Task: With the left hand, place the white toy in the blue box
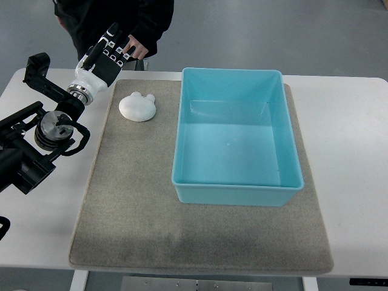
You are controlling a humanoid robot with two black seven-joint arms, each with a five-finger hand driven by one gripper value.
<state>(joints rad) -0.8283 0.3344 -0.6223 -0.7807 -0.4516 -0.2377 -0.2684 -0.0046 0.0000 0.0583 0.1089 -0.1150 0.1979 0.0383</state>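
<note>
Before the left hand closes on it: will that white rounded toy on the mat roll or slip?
The small white rounded toy probably won't roll: it sits low and domed, broad side down on the grey felt mat. Its smooth, glossy-looking surface may slip between fingers. It looks light for its size, so a nudge from the left hand would likely slide it.

I see a grey felt mat (139, 206) lying flat on my white table (351, 157), covering most of its middle. A person in dark clothes (121, 18) stands at the far edge, one hand (138, 48) near the tabletop. Grey floor (273, 30) beyond.
</note>
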